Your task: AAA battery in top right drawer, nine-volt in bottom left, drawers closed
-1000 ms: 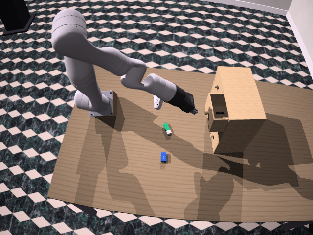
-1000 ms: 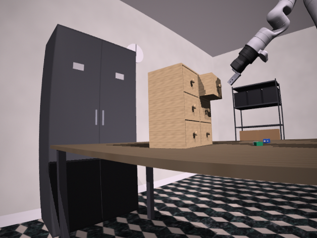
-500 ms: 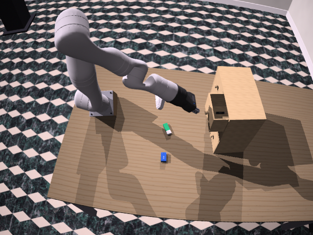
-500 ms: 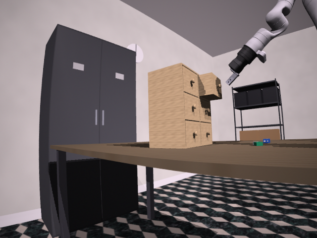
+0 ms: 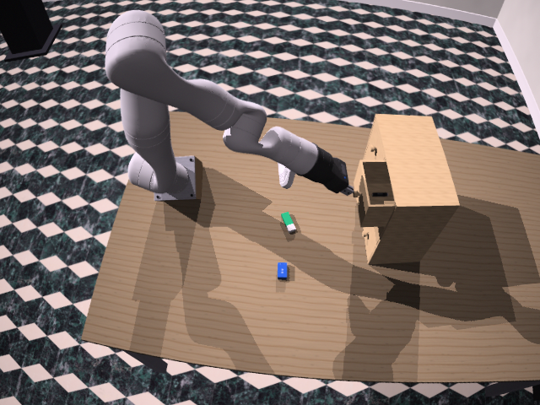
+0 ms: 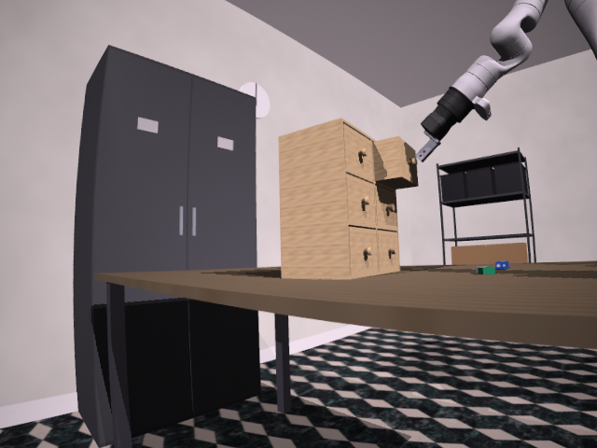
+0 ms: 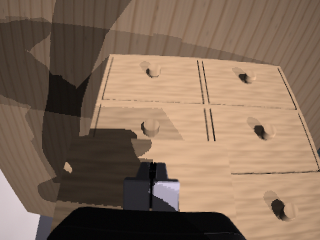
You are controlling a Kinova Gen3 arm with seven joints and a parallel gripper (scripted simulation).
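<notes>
The small wooden chest point(image 5: 409, 157) point(image 6: 313, 203) point(image 7: 175, 86) stands at the table's right. Its top-row right drawer point(image 5: 361, 176) point(image 6: 395, 161) is pulled partly out. A small dark bar, apparently the AAA battery point(image 5: 379, 192), lies inside it. My gripper point(image 5: 350, 190) point(image 6: 423, 153) point(image 7: 152, 178) is shut and empty, its tips just in front of that drawer's front, near the knob. I cannot tell whether they touch. The blue nine-volt battery point(image 5: 282, 270) point(image 6: 502, 264) lies on the table, well left of the chest. The other drawers are pushed in.
A green and white block point(image 5: 288, 221) point(image 6: 486, 270) lies on the table between the arm's base point(image 5: 178, 178) and the chest. A dark cabinet point(image 6: 168, 203) and a metal rack point(image 6: 484, 192) stand off the table.
</notes>
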